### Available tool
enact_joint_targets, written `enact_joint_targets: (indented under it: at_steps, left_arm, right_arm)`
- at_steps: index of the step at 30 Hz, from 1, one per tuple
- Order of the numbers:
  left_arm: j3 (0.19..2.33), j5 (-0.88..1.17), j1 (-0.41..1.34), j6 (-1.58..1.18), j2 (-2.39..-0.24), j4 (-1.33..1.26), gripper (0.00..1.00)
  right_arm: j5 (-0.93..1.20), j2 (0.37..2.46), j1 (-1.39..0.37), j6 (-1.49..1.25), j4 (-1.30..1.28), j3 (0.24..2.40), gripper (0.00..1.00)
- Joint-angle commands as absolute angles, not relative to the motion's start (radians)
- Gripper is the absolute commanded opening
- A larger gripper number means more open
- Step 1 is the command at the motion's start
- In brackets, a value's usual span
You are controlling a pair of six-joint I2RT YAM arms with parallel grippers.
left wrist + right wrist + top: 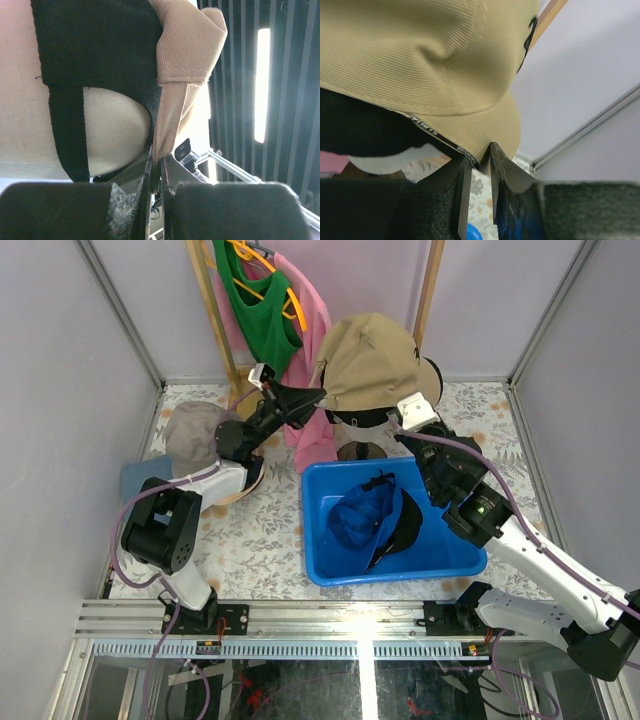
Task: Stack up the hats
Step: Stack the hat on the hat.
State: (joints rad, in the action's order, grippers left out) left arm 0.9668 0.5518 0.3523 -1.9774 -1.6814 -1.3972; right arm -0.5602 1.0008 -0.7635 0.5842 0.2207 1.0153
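Two grippers flank the khaki cap (368, 358) on the mannequin head (112, 131): left gripper (156, 166) clamps its rear strap, seemingly steadying it, while right gripper (479, 160) has its jaws slightly apart at the brim.

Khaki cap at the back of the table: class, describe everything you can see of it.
The khaki cap is a baseball cap of ribbed, corduroy-like fabric, with a stitched crown, a curved brim and a fabric back strap. It sits raised off the table, on top of a black cap. The left gripper is shut on its strap. The right gripper has its fingers slightly apart around the brim's edge.
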Motion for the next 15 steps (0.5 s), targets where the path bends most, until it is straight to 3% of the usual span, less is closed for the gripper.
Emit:
enact_joint_targets:
  at_steps: [1, 15]
  left_arm:
    - [0.971, 0.562, 0.283, -1.972, -1.716, -1.433, 0.0]
    - [1.005, 0.612, 0.254, -1.981, -1.748, -1.441, 0.0]
  right_arm:
    - [-0.728, 0.941, -0.747, 0.468, 0.131, 0.997, 0.3]
    - [-0.765, 0.866, -0.747, 0.311, 0.067, 1.017, 0.4]
